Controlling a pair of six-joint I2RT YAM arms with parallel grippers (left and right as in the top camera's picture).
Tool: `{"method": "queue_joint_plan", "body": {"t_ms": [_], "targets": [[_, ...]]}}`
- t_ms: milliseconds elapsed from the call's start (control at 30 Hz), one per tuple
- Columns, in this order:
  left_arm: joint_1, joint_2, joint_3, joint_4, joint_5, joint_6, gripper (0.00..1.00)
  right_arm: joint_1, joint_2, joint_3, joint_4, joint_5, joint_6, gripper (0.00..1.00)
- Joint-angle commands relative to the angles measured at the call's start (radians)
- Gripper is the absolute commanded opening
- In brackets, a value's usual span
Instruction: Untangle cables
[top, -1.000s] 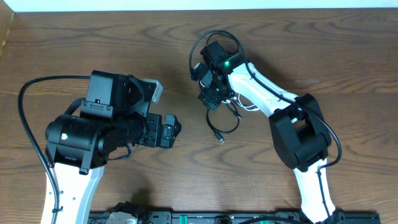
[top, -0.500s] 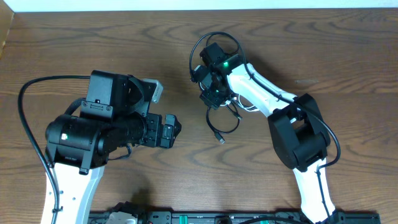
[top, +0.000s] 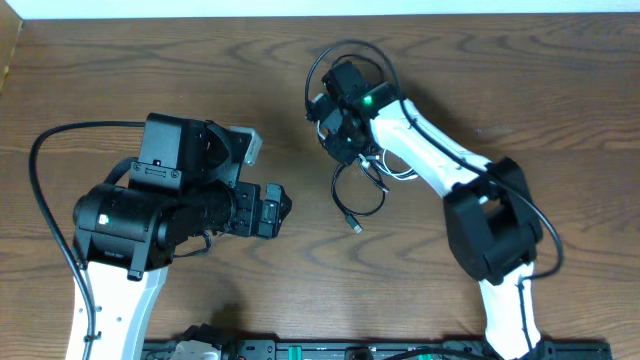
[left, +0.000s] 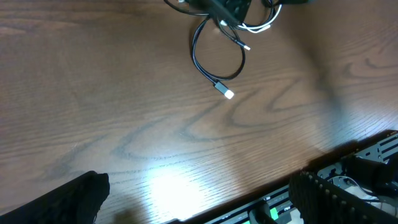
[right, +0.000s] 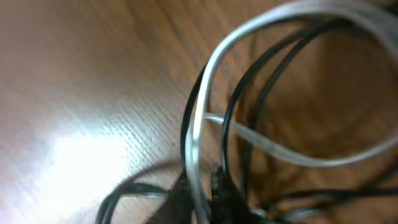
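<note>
right gripper (top: 340, 138) sits over the tabletop's (top: 520, 80) middle, fingers pinched on the black and white cables (right: 198, 118); left gripper (top: 278, 207) gapes wide, holding nothing.

No txt to call here, nothing legible in any view: no labels, brands, nos. or signs that can be read.
</note>
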Motion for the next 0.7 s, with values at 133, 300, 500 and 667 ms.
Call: {"method": "queue_joint_plan", "body": {"t_ms": [133,300,500,667], "targets": [[0.003,0.000,0.018,-0.003,0.013,-0.005,0.98,0.007,-0.100,0.020,-0.035,-0.002,0.019,0.01],[0.003,0.000,0.018,-0.003,0.012,-0.005,0.98,0.007,-0.128,0.020,-0.061,0.003,0.056,0.01],[0.003,0.000,0.017,-0.003,0.012,-0.005,0.98,0.007,-0.245,0.020,-0.058,0.006,0.071,0.01],[0.003,0.000,0.017,-0.003,0.012,-0.005,0.98,0.007,-0.430,0.020,-0.029,0.079,0.071,0.01]]}}
